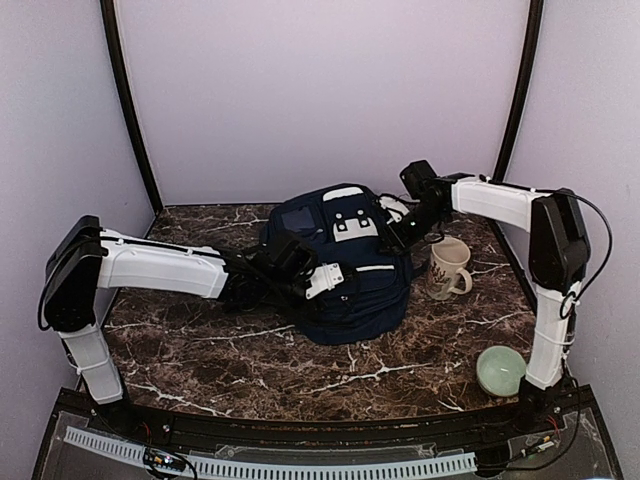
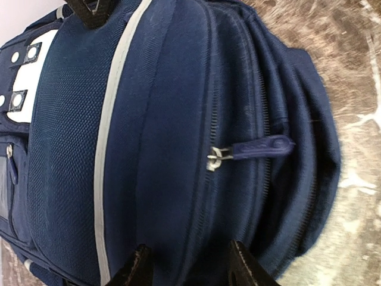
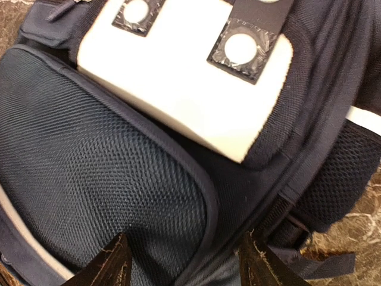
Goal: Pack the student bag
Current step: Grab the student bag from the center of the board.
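Flanking the student bag (image 1: 350, 290), left tool (image 2: 189, 249) jaws apart, right tool (image 3: 186, 239) jaws apart

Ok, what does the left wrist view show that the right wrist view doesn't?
Only left wrist: the side of the student bag, with its rows of zips and a zipper pull in clear view. Only right wrist: a dark strap at the bag's edge, and the white patch close up. Shared: the navy bag, some of the white patch with its round studs, bits of marble table, and the left fingers and right fingers standing apart over the fabric.
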Tool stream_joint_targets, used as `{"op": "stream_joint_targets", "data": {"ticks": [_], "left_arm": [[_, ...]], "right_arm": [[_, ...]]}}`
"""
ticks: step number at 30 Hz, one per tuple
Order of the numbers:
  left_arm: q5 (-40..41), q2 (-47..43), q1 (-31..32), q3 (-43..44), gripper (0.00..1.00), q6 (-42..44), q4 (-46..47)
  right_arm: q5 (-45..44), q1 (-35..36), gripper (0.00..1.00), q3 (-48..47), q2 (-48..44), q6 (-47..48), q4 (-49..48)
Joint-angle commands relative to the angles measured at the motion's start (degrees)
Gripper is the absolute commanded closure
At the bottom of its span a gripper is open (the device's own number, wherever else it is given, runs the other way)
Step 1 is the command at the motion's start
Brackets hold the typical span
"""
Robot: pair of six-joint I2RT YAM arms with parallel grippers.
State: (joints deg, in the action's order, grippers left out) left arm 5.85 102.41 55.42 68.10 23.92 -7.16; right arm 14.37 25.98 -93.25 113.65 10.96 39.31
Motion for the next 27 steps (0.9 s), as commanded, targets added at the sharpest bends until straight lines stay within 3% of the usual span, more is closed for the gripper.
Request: {"op": "stream_joint_targets", "data": {"ticks": [1,4,8,11,20,27], "left_arm": [[8.02,2.48,0.62,2.97,0.56,4.4,0.74],[12.51,3.67,0.83,2.56,0.62,5.43,3.63],[13.83,4.68,0.88,3.01,0.9,4.34,4.63],[12.64,3.76,1.36,2.58,0.98,2.66,4.04],[11.22,-1.15,6.57,-0.83,1.0,-7.0,-2.05],[7.23,-2.26,12.2,-3.99,1.0,-24.59,-0.81]], "right_arm": [[3.18,0.13,0.39,-4.85,5.52,-0.42,2.91],[4.34,0.13,0.39,-6.68,7.88,-0.57,3.65],[6.62,0.13,0.41,-8.85,10.45,-0.87,3.83],[8.13,0.22,0.44,-11.29,12.63,-1.03,4.57],[11.92,3.25,0.5,-20.96,20.79,0.01,8.19],[11.71,6.04,0.51,-26.11,20.56,0.87,11.67]]}}
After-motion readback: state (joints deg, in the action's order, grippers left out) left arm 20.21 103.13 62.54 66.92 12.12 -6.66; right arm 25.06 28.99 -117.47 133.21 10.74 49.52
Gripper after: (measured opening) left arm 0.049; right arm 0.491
